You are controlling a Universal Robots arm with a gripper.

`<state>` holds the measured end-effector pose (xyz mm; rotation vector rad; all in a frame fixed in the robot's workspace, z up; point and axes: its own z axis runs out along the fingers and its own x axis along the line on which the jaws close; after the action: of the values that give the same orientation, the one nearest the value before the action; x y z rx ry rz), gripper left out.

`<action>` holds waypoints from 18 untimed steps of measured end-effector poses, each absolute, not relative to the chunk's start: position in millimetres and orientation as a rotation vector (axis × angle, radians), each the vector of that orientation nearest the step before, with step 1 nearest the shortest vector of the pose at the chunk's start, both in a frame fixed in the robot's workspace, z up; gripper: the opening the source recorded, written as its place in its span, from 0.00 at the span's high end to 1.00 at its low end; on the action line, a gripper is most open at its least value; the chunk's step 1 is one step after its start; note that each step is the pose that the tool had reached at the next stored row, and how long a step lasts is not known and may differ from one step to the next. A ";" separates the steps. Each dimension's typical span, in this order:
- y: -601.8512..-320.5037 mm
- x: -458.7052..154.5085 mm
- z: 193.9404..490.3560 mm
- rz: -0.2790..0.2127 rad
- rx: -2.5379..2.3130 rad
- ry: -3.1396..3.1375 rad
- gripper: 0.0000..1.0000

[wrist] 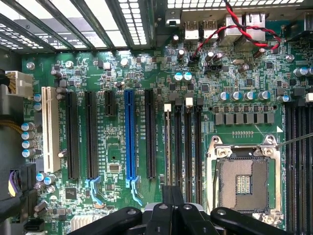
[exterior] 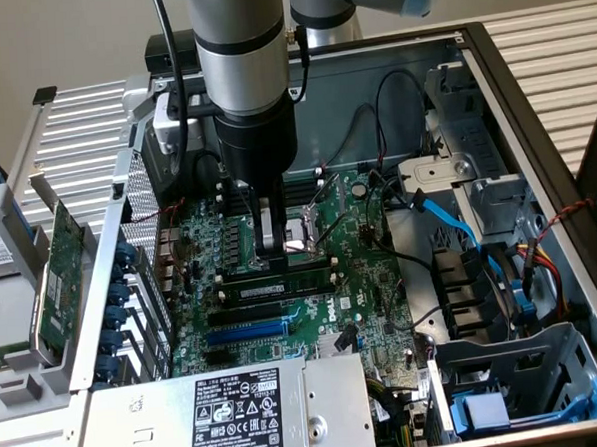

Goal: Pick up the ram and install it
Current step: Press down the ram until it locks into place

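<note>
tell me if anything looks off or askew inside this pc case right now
Nothing stands out. The ram lies level along a memory slot beside the empty CPU socket, and the shut gripper is right above it. No damage shows.

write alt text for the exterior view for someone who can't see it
A robot arm reaches down into an open computer case, its shut gripper just above the ram, which lies in a memory slot on the green motherboard. A large green expansion card sits outside the case at the exterior view's left.
</note>
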<state>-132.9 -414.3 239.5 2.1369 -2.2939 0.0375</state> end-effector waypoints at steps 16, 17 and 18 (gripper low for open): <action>-414.3 -132.9 239.5 0.037 2.012 -2.403 0.89; -414.3 -132.9 239.5 0.037 1.994 -2.418 0.89; -414.3 -132.9 239.5 0.037 1.976 -2.432 0.89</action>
<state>-132.9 -414.3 239.5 1.9758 -2.4320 0.0367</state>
